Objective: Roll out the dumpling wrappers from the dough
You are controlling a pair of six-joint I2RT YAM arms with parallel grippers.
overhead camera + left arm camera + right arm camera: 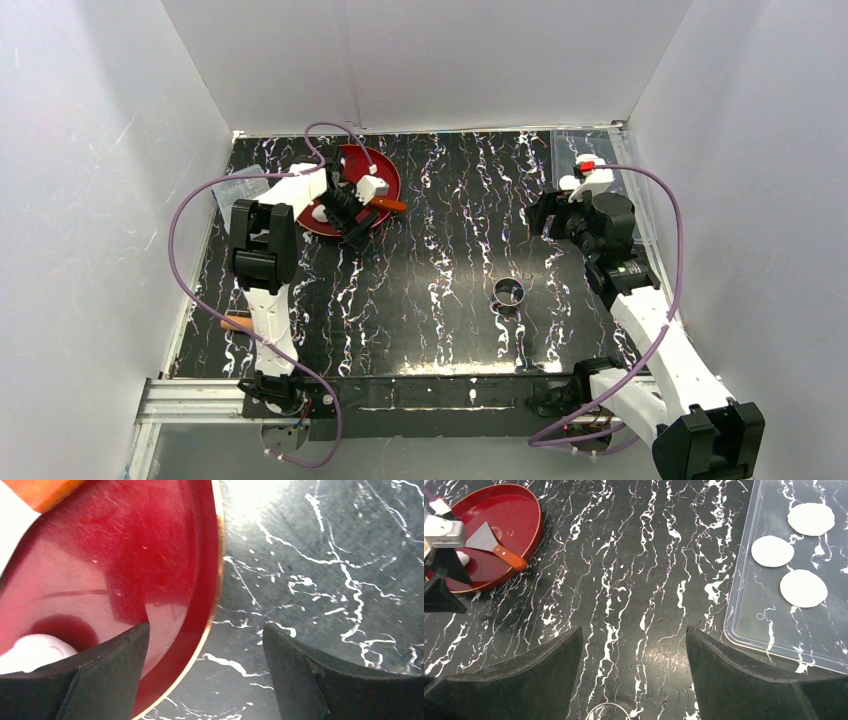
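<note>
Our left end effector [205, 630], spread, straddles the plate [207, 555] rim, far-left corner, prob. to grip it. Right end effector [634, 632]: spread, empty.

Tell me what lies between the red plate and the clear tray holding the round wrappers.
Nothing but bare black marbled tabletop separates the red plate from the clear tray; the right wrist view shows the whole stretch.

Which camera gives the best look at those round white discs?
The right wrist view: three dumpling wrappers lie in plain sight on the clear tray. In the top view some can be partly made out around the right arm. The left wrist view shows none.
</note>
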